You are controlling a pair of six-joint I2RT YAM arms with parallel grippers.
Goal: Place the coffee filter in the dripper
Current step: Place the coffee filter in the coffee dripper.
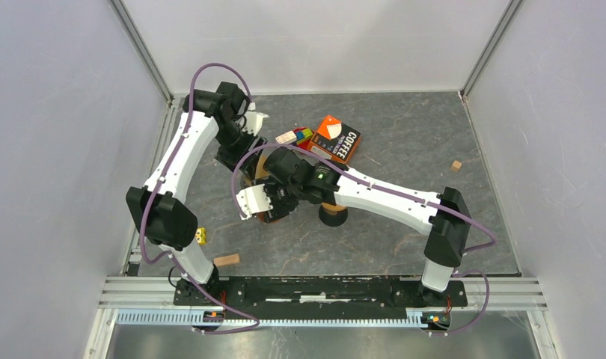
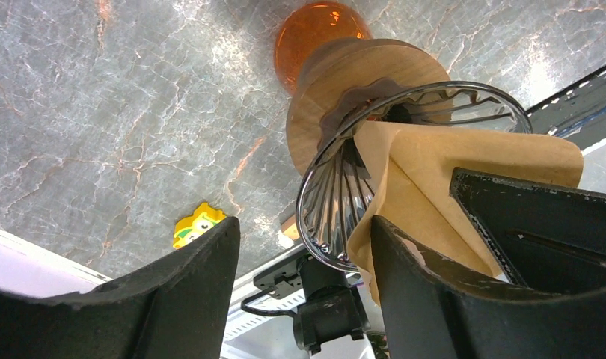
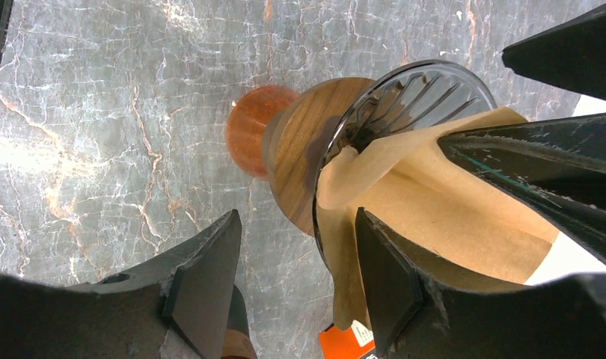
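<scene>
dripper (image 2: 337,202): ribbed glass cone in a wooden collar (image 2: 337,82) above an orange base (image 2: 315,30); left of centre on the table (image 2: 98,112), under both wrists and mostly hidden from the top camera.
filter (image 2: 464,172): tan paper, creased. One part lies inside the cone, the rest spills over the rim at 4 o'clock in the left wrist view. Not seated flat.
left gripper (image 2: 304,232): jaws wide, nothing between them; the cone's rim shows through the gap. Filter runs behind its 3 o'clock finger; contact cannot be told.
right gripper (image 3: 296,221): jaws wide, holding nothing; collar and rim show through the gap. Filter passes behind its 3 o'clock finger.
box (image 1: 337,138): orange, black and white, marked COFFEE; 2 o'clock from the dripper, near.
toy (image 1: 201,236): yellow, 8 o'clock, beside the left arm.
block (image 1: 227,260): wooden, 7 o'clock, near the bases.
cube (image 1: 455,165): small, wooden, 3 o'clock, well apart.
</scene>
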